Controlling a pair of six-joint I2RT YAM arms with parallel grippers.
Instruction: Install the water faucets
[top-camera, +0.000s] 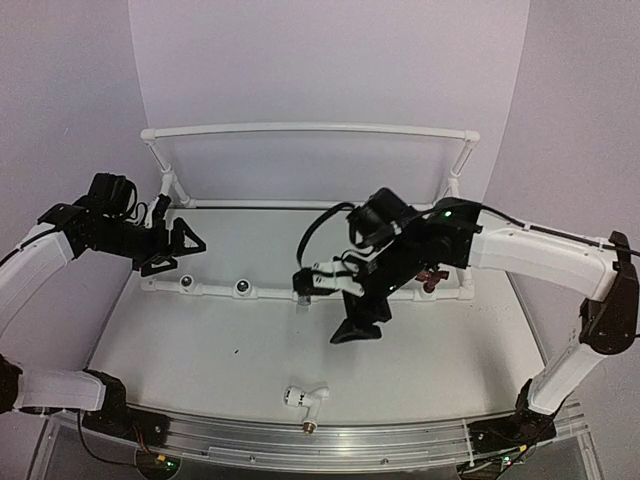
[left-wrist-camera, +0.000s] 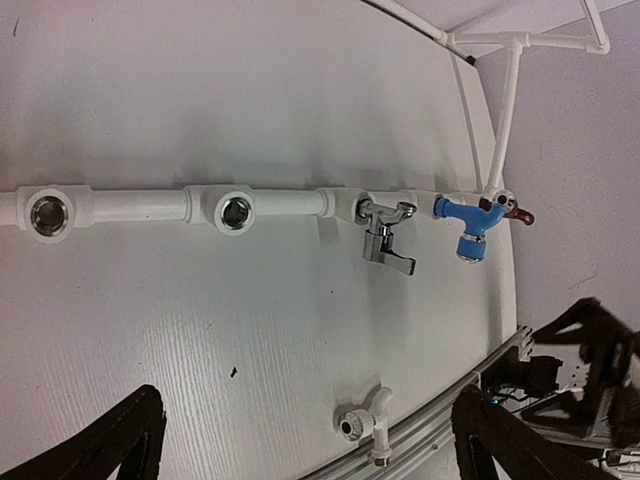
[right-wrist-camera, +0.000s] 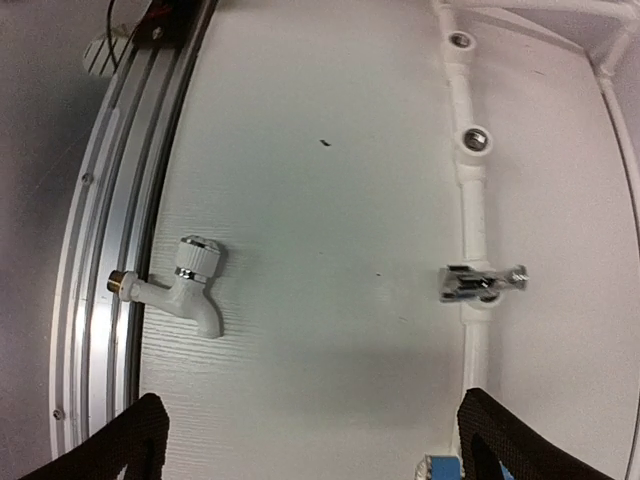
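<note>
A white plastic faucet lies loose on the table by the near metal rail, brass thread toward the rail. A chrome faucet, a light blue one and a reddish-brown one sit in the white pipe. Two of the pipe's sockets stand bare. My left gripper hovers open over the pipe's left end. My right gripper hangs open, empty, between the chrome and white faucets.
The pipe belongs to a white PVC frame that rises along the back of the table. An aluminium rail runs along the near edge. A small dark speck lies on the tabletop.
</note>
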